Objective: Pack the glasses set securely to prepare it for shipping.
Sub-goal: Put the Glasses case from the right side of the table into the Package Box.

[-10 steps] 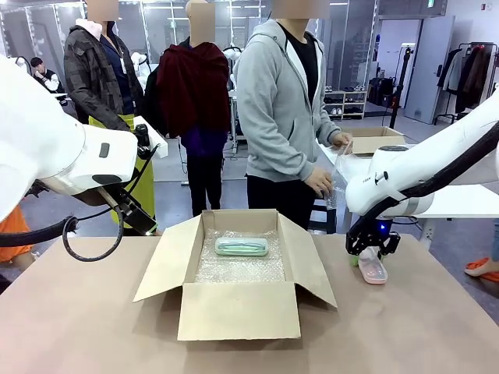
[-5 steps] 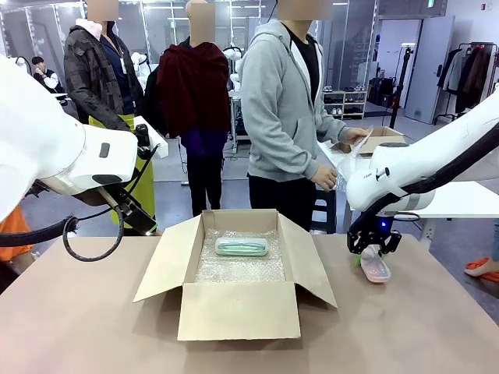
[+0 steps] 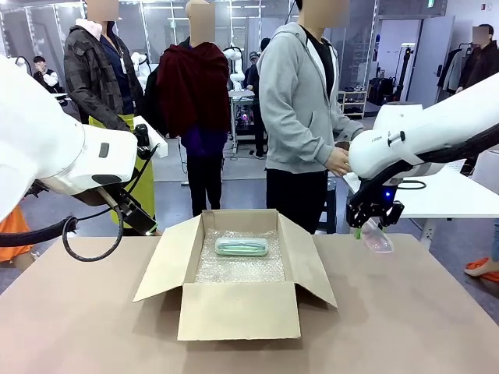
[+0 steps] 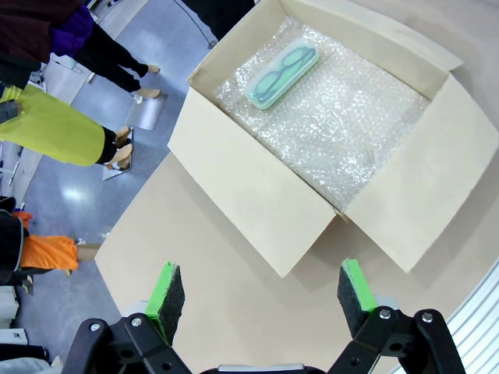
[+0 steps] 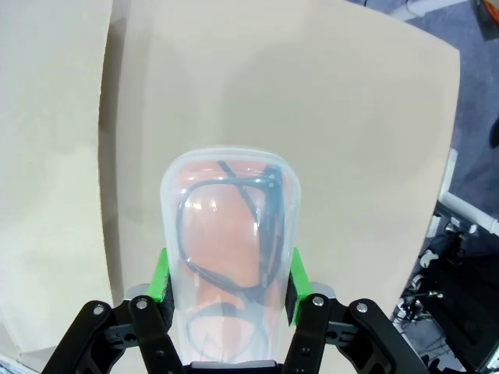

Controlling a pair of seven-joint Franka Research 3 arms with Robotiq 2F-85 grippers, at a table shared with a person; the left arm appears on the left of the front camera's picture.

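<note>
The right pincer (image 3: 370,230) is pinching the clear pink-tinted case (image 3: 379,238) by one end. It hangs in the air over the far right part of the bench (image 3: 390,335), to the right of the cardboard box (image 3: 238,312). In the right wrist view, this pincer (image 5: 227,282) has its two green pads (image 5: 160,280) pressed against the long sides of the case (image 5: 230,226). Dark-rimmed glasses show through the case's clear shell. Below it lies the bare tan bench (image 5: 312,117), and the case looks to be clear of that surface.

The left pincer (image 4: 259,290) is spread wide with nothing between its green pads (image 4: 166,292). It hangs high above the bench (image 4: 195,273), looking down on the box (image 4: 249,187) from its left side.

The box sits in the middle of the bench with all its flaps folded outward. A sheet of bubble wrap (image 3: 238,269) lines its floor. The pale mint-green case (image 3: 242,246) lies flat on the wrap, close to the box's far wall. Seen from the left wrist, the mint case (image 4: 281,74) shows a glasses outline on its lid and rests on the bubble wrap (image 4: 359,132).

Past the far edge of the bench stands a person in a grey hooded top (image 3: 300,101), turned toward a white table behind, one hand (image 3: 339,161) at waist height.
</note>
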